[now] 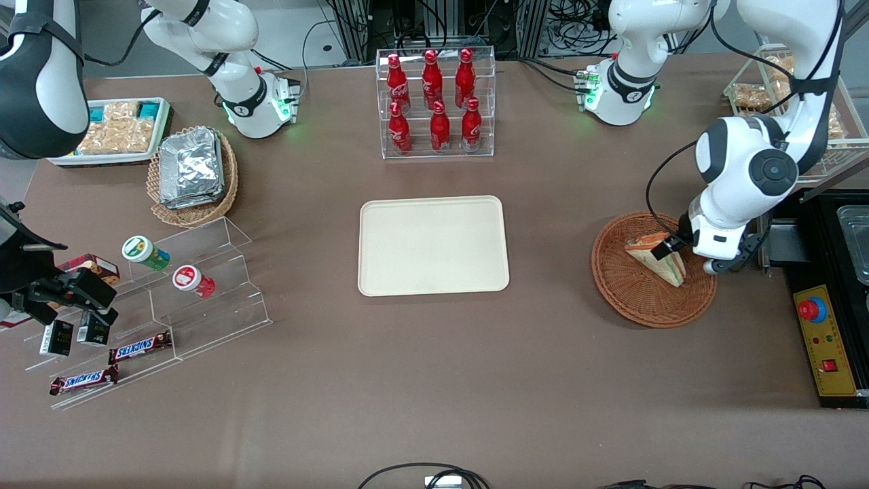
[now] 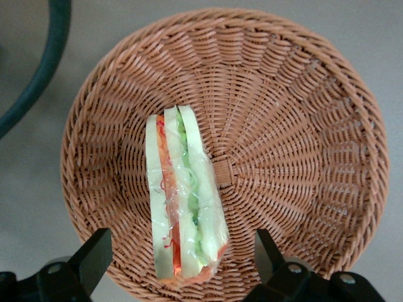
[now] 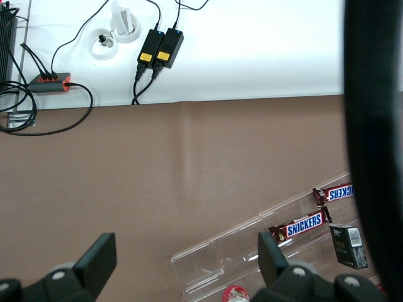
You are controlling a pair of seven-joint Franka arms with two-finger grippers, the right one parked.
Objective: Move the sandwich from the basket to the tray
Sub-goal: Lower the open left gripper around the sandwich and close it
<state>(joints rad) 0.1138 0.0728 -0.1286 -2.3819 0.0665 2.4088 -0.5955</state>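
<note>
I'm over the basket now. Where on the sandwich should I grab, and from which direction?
Come straight down from above. The sandwich stands on edge in the basket, its bread faces upright, so close one finger on each bread face, about midway along the wedge. The gripper is open and still above it, not yet down around it. This is a judgement; the clear wrap may be slippery.

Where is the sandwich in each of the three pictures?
Front view: the sandwich lies in the basket toward the working arm's end of the table, with the hand right over it.
Left wrist view: the sandwich lies in the basket, beneath the open fingers of the hand.
Right wrist view: the sandwich is not in it.
Shared landmark: the reddish-brown basket, seen in the front and left wrist views.
</note>
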